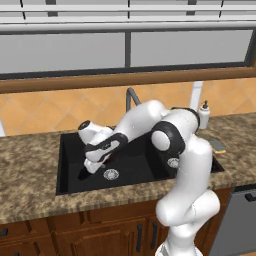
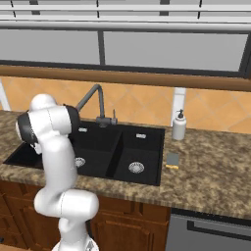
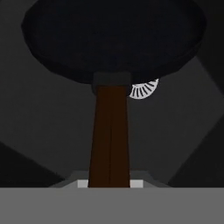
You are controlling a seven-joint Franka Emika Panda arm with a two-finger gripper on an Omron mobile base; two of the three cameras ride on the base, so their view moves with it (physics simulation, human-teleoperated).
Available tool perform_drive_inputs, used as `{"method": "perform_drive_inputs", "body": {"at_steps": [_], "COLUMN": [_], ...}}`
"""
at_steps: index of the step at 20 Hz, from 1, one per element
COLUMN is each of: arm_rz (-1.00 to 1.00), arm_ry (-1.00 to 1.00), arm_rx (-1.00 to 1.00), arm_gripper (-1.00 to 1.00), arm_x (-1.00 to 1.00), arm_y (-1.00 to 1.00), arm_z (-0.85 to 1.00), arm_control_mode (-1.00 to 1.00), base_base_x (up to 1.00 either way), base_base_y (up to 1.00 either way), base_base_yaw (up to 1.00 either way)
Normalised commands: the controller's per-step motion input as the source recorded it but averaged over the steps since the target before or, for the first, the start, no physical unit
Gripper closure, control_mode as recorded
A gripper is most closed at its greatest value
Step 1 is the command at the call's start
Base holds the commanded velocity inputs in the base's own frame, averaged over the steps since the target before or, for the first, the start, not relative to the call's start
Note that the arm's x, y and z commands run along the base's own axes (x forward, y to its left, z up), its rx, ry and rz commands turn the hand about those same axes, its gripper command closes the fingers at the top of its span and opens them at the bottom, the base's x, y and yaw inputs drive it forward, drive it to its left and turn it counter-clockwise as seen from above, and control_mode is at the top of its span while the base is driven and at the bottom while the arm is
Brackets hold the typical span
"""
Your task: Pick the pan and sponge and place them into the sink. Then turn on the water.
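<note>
From the left base camera, the white arm reaches down into the large basin of the black sink (image 1: 67, 165), gripper (image 1: 91, 166) low near the drain.

From the right, the sponge (image 2: 172, 160) waits on the counter beside the sink.

The hand camera shows the jaws closed on the pan (image 3: 113, 39) by its handle, above the drain. Likely next: release, then fetch the sponge.
</note>
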Motion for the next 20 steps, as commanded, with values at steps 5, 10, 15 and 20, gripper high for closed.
{"method": "perform_drive_inputs", "body": {"at_steps": [5, 10, 15, 20], "arm_rz": [0.01, 0.02, 0.03, 0.04], "arm_ry": [0.11, 0.10, 0.03, -0.03], "arm_rx": [0.00, 0.00, -0.11, -0.06], "arm_gripper": [1.00, 1.00, -1.00, -1.00], "arm_x": [0.34, 0.42, 0.43, 0.09], "arm_y": [0.15, 0.16, 0.23, 0.02], "arm_z": [-0.64, -0.43, -0.28, -0.02], "arm_control_mode": [-1.00, -1.00, -1.00, -1.00], "base_base_x": [0.00, 0.00, 0.00, 0.00], "base_base_y": [0.00, 0.00, 0.00, 0.00], "base_base_yaw": [0.00, 0.00, 0.00, 0.00]}}
